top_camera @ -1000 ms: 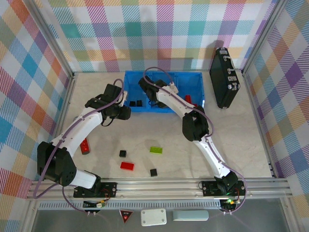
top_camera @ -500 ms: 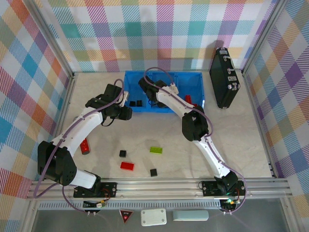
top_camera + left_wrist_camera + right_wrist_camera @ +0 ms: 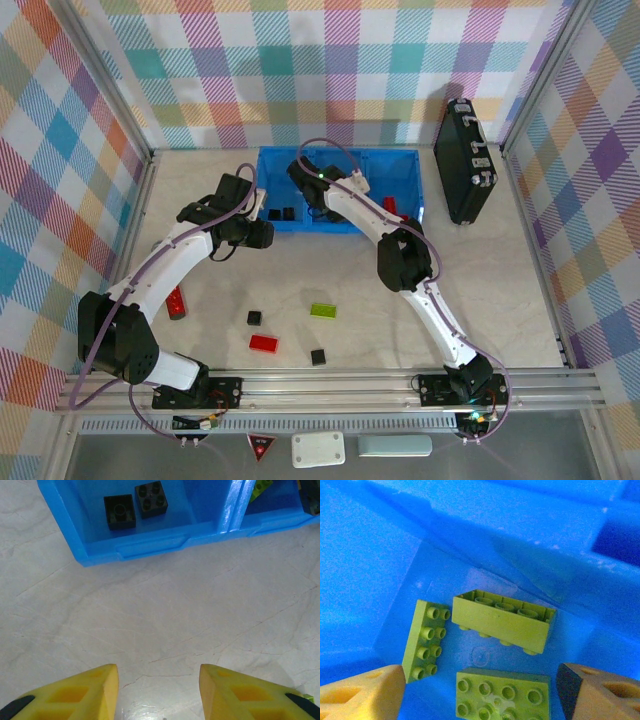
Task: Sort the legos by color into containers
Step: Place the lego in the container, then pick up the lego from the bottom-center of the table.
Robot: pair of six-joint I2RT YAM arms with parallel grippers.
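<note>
Five loose plastic bricks (image 3: 264,343) lie toward 6 o'clock of left gripper (image 3: 256,234), likely the nearer arm, jaws wide and empty. Lime-green rectangular brick (image 3: 323,311) runs 3-to-9. Right gripper (image 3: 480,677) gapes empty over blue plastic tray (image 3: 400,170).

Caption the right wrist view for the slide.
Open right gripper over three lime-green legos lying in one blue tray compartment.

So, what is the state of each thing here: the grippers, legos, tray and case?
Left gripper, open, empty.
Right gripper, open, empty.
Blue tray, open-topped, partly filled.
Black legos, two in tray, one studs up, one upside down.
Green legos, three in tray, one on its side.
Loose legos, five on table, unsorted.
Black case, closed.
</note>
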